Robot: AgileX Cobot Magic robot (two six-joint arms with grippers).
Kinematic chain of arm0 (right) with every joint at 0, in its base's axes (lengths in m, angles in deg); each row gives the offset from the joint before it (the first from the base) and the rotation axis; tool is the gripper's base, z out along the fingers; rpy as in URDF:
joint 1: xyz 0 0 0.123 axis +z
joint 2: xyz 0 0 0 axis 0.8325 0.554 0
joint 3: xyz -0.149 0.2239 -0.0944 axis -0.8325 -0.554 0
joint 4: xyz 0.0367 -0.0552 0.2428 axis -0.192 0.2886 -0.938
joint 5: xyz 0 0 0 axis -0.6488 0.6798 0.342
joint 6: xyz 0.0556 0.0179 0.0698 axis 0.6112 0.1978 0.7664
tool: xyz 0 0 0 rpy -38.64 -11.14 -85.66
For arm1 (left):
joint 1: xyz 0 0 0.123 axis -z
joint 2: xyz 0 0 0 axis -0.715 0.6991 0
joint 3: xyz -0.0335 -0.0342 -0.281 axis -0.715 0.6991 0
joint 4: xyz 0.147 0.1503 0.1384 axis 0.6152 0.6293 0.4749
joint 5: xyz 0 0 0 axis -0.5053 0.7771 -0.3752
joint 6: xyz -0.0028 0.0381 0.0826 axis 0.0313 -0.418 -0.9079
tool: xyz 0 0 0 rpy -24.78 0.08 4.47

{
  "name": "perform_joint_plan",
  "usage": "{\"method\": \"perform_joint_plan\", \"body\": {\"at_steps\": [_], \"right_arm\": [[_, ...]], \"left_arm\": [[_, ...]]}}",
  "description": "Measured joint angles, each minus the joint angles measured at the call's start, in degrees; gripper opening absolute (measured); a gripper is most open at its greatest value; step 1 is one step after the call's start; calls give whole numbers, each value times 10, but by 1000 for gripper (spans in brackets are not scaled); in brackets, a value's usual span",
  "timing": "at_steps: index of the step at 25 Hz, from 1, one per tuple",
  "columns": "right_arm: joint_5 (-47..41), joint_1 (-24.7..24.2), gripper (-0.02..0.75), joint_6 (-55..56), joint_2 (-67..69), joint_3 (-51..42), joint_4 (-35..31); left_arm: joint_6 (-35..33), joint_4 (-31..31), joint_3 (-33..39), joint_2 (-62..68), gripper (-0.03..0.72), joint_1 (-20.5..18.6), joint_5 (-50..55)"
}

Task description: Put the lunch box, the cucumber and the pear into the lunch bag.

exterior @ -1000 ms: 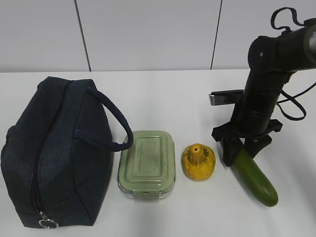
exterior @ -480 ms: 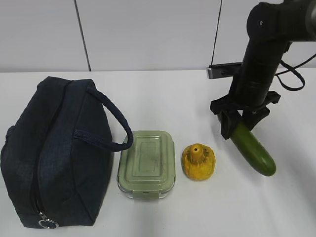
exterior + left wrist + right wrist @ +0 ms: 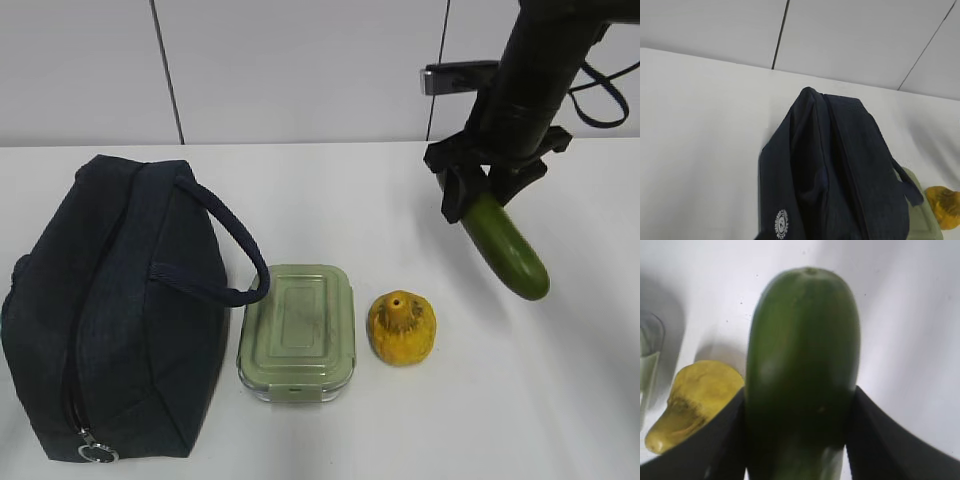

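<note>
1. From my station I take the lunch box (image 3: 297, 331) as my landmark and read the table (image 3: 340, 200) from left to right.
2. Left of the lunch box, just beside it, I see the lunch bag (image 3: 110, 300): dark navy fabric, lying on the table with its zipper running toward me and ending in a silver ring pull (image 3: 97, 453) at the near end. 1 loop handle (image 3: 235, 250) arches over to the lunch box's left edge. My left wrist view shows a small white round emblem (image 3: 782, 223) on the bag's side.
3. I cannot see the left gripper in any view, so I cannot tell from the pictures how its fingers stand.
4. The lunch box itself is a rounded rectangle with a pale sage-green lid over a clear base, flat on the table.
5. Just right of the lunch box, not touching it, I see the pear (image 3: 401, 327): yellow-orange, lumpy, with a stubby top and brownish marks.
6. Farther right of the lunch box and higher, the right gripper (image 3: 482, 195) is clamped on the cucumber (image 3: 506, 247), 1 black finger (image 3: 880, 440) on each side. The cucumber is smooth, dark green and glossy, tilted with its free rounded end pointing down to the right, clear of the table.
</note>
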Motion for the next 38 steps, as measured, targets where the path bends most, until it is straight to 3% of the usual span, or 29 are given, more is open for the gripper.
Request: {"method": "perform_joint_plan", "body": {"at_steps": [3,9,17,23,27,29,31,34,38], "right_arm": [[-1,0,389,0,-29,1,0],[-3,0,389,0,-88,1,-54],[-7,1,389,-39,-125,1,-187],[-9,37,389,-68,-125,1,-266],[-10,84,389,-80,-125,1,-309],[-2,107,389,-85,-124,1,-337],[11,128,389,-98,-115,1,-371],[47,152,389,-124,-92,1,-435],[85,170,389,-185,-48,1,-569]], "left_arm": [[-30,-36,-7,73,244,0,-17],[-148,-170,-12,202,244,0,-30],[-238,-247,-12,314,246,0,-42],[-250,-261,-12,368,235,0,-52],[-251,-263,-12,389,158,0,-54],[-251,-264,-12,395,57,0,-54],[-252,-268,-12,396,4,0,-54],[-252,-282,-12,396,-9,0,-54],[-253,-300,-12,396,-9,0,-54]]}}
